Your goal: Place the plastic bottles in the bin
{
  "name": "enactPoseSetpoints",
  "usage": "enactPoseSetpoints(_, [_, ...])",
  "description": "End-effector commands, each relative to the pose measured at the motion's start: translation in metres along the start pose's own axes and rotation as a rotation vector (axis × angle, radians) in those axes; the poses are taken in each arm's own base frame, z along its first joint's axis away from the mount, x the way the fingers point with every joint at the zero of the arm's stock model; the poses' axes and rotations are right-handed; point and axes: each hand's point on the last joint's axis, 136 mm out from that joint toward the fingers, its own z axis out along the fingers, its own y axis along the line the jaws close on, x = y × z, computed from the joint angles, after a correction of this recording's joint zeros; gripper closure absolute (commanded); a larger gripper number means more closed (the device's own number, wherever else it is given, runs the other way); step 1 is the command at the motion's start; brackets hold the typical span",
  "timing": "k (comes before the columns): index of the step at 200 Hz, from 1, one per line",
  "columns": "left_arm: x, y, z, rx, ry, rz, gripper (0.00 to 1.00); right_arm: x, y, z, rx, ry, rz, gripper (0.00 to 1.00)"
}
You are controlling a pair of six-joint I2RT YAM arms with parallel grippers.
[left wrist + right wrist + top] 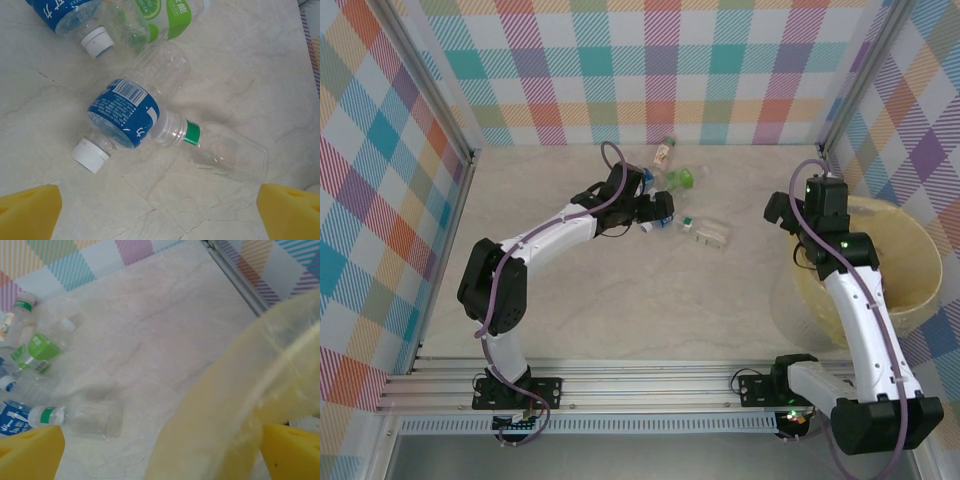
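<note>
Several plastic bottles lie on their sides in a loose cluster at the back middle of the table. My left gripper (653,210) hovers open just over them. In its wrist view a blue-labelled bottle (125,112) with a white cap touches a clear bottle with a green neck band (220,147); both lie beyond the open left gripper (160,215), nothing between its fingers. A second blue bottle (65,12) and a green-labelled bottle (170,15) lie farther off. The pale-yellow bin (910,270) stands at the right. My right gripper (782,212) is open and empty above the bin's left rim.
A brown-labelled bottle (663,152) lies nearest the back wall. Checked walls with metal posts enclose the table on three sides. The right arm crosses over the bin's left half. In the right wrist view, bare marble table (165,325) lies between the bottle cluster (42,347) and the bin.
</note>
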Motion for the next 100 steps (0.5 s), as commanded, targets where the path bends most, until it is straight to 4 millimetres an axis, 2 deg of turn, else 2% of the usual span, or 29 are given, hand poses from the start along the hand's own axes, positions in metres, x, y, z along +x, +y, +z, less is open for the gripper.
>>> enactPoseSetpoints(1, [-0.002, 0.004, -0.001, -0.038, -0.007, -0.002, 0.00, -0.005, 0.017, 0.024, -0.112, 0.022, -0.036, 0.00])
enactPoseSetpoints(26, [0.000, 0.013, -0.002, -0.081, -0.006, 0.000, 0.00, -0.030, 0.024, 0.042, -0.159, -0.039, -0.055, 0.00])
enactPoseSetpoints(46, [0.001, 0.018, -0.005, -0.108, -0.006, 0.004, 0.00, -0.049, 0.017, 0.049, -0.117, -0.067, -0.057, 0.00])
enactPoseSetpoints(80, [0.001, 0.023, -0.010, -0.129, -0.025, 0.008, 0.00, -0.065, -0.006, 0.040, -0.011, -0.128, -0.069, 0.00])
enactPoseSetpoints(100, [0.000, 0.026, -0.010, -0.139, -0.027, 0.009, 0.00, -0.072, -0.014, 0.025, 0.017, -0.164, -0.098, 0.00])
